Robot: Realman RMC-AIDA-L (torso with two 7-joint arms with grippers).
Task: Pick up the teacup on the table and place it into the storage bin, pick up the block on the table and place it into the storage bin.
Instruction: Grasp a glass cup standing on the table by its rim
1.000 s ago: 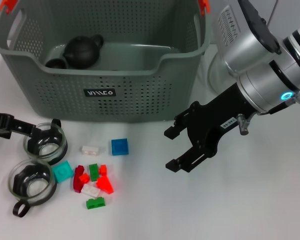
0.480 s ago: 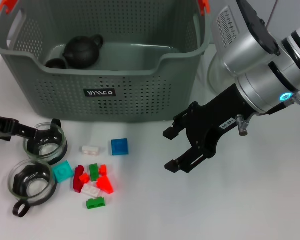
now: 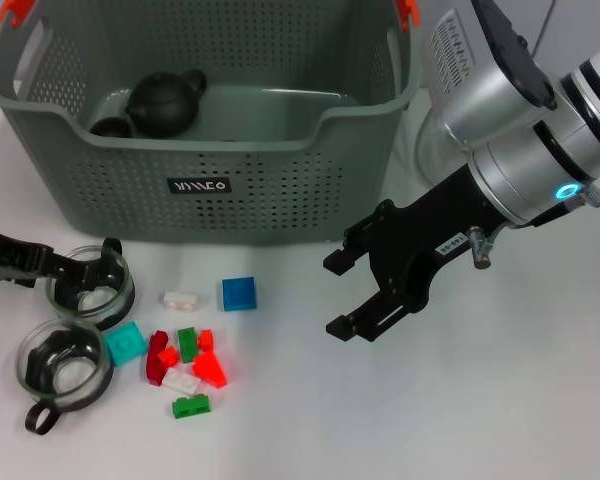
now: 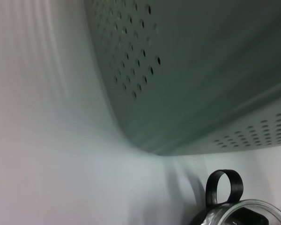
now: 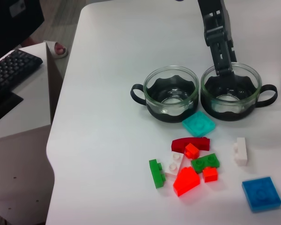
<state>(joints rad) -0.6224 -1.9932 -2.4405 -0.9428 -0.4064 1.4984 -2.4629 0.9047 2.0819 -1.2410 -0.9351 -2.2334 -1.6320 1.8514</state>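
On the far left, the left gripper (image 3: 65, 265) reaches in low over the white table (image 3: 500, 420) and has one finger dipped inside the nearer-to-bin glass teacup with a black holder and loop handle (image 3: 91, 288), the other seemingly outside the wall; whether it has pinched the rim yet I cannot tell. A second glass teacup of the same kind (image 3: 64, 366) sits just beside it, closer to the robot. To lift cleanly I would say the fingers need to clamp the rim squarely and rise straight up, so the neighbouring cup is not dragged along.

Next along lies a scatter of small plastic building blocks (image 3: 188, 360) in red, green, white and teal, with a square blue block (image 3: 239, 294) a little apart, near the bin's front wall.

Behind them stands the large grey-green perforated storage bin (image 3: 280, 190), already holding a dark round teapot (image 3: 166, 100).

On the right, the right gripper (image 3: 345, 293) hovers above the table with its black jaws spread wide, holding nothing, near the blue block.
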